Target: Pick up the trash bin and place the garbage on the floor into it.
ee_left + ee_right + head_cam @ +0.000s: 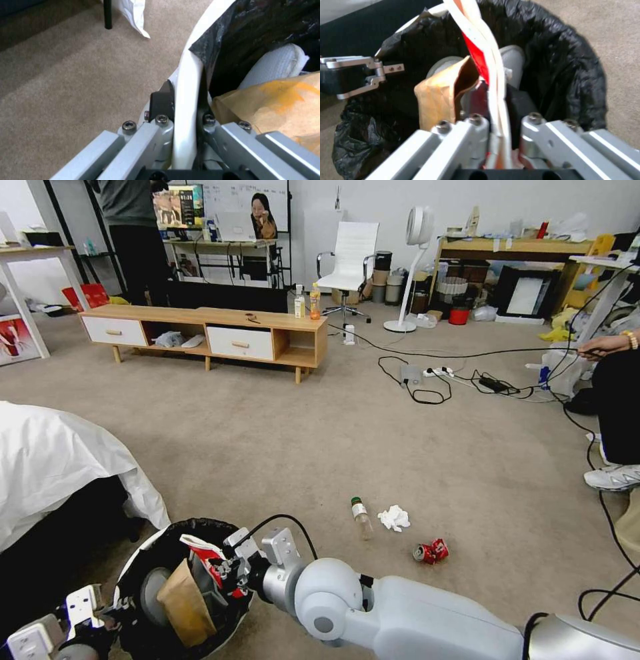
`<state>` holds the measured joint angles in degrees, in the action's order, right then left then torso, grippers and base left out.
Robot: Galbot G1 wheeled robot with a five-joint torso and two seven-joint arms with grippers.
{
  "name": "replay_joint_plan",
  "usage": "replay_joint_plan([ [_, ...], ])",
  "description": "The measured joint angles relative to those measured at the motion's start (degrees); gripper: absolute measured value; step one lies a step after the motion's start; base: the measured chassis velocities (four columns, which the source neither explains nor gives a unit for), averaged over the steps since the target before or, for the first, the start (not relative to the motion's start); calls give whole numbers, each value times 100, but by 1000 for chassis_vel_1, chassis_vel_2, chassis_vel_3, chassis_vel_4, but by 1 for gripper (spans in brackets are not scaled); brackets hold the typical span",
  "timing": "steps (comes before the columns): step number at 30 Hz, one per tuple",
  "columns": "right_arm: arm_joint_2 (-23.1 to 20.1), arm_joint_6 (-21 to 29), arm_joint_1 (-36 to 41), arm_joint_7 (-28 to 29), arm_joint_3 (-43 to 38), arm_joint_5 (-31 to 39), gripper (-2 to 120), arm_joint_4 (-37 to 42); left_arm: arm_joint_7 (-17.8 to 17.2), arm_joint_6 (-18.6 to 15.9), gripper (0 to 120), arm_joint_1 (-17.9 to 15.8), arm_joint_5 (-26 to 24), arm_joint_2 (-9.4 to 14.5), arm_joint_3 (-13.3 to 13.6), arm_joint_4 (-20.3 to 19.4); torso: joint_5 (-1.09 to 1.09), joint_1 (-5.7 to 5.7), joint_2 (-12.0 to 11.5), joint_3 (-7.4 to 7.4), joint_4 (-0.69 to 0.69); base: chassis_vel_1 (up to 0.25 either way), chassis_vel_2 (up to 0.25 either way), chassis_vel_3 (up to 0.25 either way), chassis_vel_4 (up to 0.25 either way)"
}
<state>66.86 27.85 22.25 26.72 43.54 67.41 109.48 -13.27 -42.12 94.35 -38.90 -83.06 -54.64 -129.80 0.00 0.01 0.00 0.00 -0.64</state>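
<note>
The trash bin (217,528), white with a black bag over its rim, hangs low at my left. My left gripper (100,613) is shut on its white rim (186,82), one finger outside and one inside. In the bin a brown paper bag (183,600) stands upright. Over the bin's opening, my right gripper (223,568) is opening to let go of a red-white snack packet (480,37), which sticks up past its fingers. On the floor (300,447) ahead lie a small clear bottle (362,515), a white tissue (394,518) and a crushed red can (431,551).
A bed with a white sheet (53,460) stands close on the left. A low wooden cabinet (207,337) runs along the back. Cables (427,380) and a power strip lie at mid right, and a person's shoe (613,477) and a black cable (600,593) are at the right edge.
</note>
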Motion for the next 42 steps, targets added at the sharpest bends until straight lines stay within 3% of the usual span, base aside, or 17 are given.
replay_joint_plan([
  [15,-153,94,-50,97,-68,97,70,261,0,-1,2,-6,11,-10,12,30,0,0,0,0,0,0,0,0,0],
  [17,-153,94,-50,97,-68,97,70,261,0,-1,2,-6,11,-10,12,30,0,0,0,0,0,0,0,0,0],
  [18,-158,101,-51,102,-71,102,81,272,0,-1,2,-1,14,-16,12,31,0,0,0,0,1,0,0,0,0],
  [21,-133,109,-31,119,-72,104,95,279,0,-1,2,2,18,-25,12,32,0,0,0,0,0,0,0,0,0],
  [33,-188,119,-59,157,-237,115,100,414,9,-1,2,-2,39,-42,12,51,0,0,0,0,1,0,0,0,0],
  [42,-577,217,-307,188,-1134,515,100,1189,8,-1,2,-35,57,-30,-19,140,1,0,0,0,1,0,0,0,0],
])
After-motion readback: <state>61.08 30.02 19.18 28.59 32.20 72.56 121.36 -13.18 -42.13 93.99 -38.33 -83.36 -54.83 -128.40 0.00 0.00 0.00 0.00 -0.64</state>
